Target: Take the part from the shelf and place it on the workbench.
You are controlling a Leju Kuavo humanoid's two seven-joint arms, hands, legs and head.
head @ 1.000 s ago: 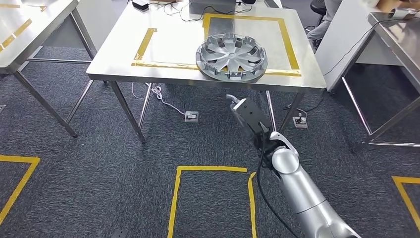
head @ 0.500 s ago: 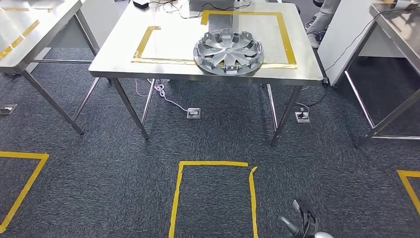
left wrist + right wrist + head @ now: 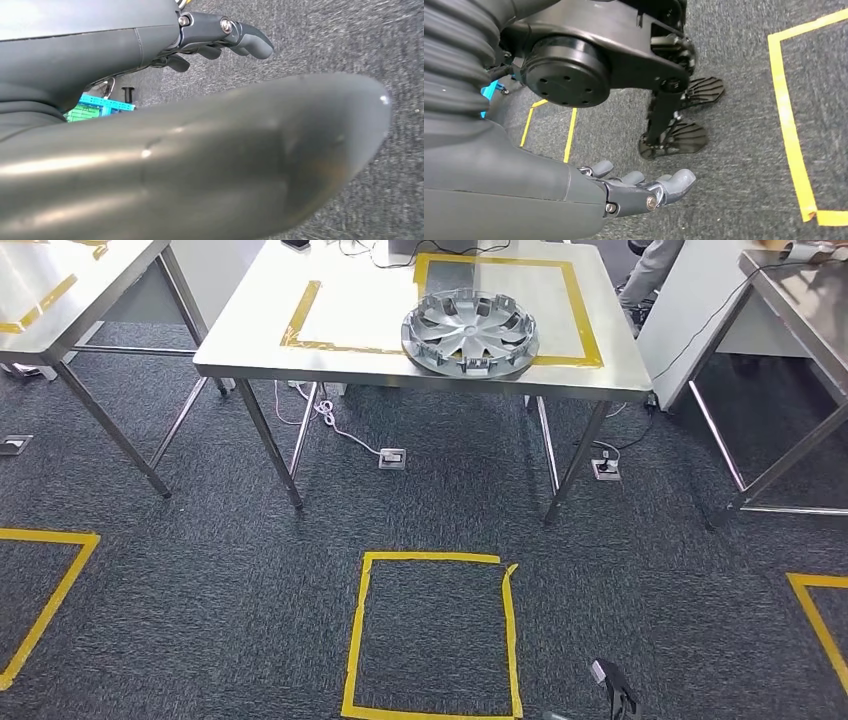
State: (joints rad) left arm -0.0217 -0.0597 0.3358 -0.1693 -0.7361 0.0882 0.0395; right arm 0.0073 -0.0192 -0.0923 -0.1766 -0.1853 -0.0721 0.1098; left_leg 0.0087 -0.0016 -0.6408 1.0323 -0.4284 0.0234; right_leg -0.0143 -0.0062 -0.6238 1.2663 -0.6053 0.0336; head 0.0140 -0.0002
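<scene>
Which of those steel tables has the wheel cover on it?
The middle table, marked with yellow tape: the silver wheel cover lies near its front edge. The tables on the left and right lack one.

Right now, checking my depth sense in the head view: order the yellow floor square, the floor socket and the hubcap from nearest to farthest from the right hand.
1. Yellow floor square, just beside the right hand.
2. Floor socket, under the workbench.
3. Hubcap, on top.

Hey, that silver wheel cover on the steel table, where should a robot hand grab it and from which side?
Probably grip the wheel cover by its near rim, coming from the table's front edge. It lies flat with that rim close to the edge and its raised rim tabs offer a hold.
</scene>
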